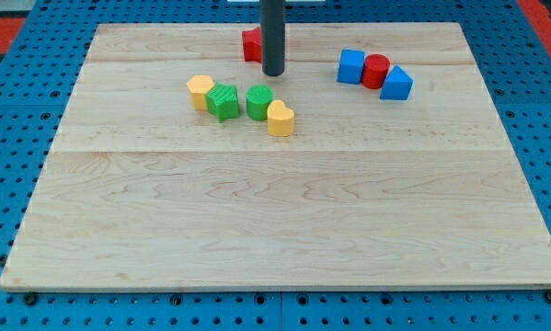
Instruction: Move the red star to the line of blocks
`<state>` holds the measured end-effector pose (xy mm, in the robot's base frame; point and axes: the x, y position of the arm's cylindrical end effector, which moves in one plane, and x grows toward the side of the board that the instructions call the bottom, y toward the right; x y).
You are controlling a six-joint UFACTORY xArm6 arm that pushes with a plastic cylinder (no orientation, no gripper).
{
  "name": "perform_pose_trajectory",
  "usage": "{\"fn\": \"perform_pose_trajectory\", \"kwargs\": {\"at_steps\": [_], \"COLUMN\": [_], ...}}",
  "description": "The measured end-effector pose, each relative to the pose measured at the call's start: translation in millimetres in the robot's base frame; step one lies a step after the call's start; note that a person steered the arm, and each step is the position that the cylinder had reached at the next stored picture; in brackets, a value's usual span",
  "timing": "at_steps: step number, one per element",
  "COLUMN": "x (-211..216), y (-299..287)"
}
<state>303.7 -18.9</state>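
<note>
The red star [251, 44] lies near the view's top, partly hidden behind the dark rod. My tip [273, 73] rests on the board just right of and below the star, touching or nearly touching it. Below it a line of blocks runs left to right: a yellow block [200, 91], a green star-like block [223, 101], a green round block [259, 101] and a yellow heart [281, 119]. My tip stands just above the green round block.
At the view's upper right sit a blue cube [351, 66], a red cylinder [376, 71] and a blue triangular block [396, 84], touching in a row. The wooden board [284, 221] lies on a blue perforated table.
</note>
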Motion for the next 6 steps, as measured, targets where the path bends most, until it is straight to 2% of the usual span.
{"fn": "perform_pose_trajectory", "kwargs": {"at_steps": [1,2,3,4,6], "x": [-28,-75,-70,-38,-33], "y": [-94,-86,27,65,78]}}
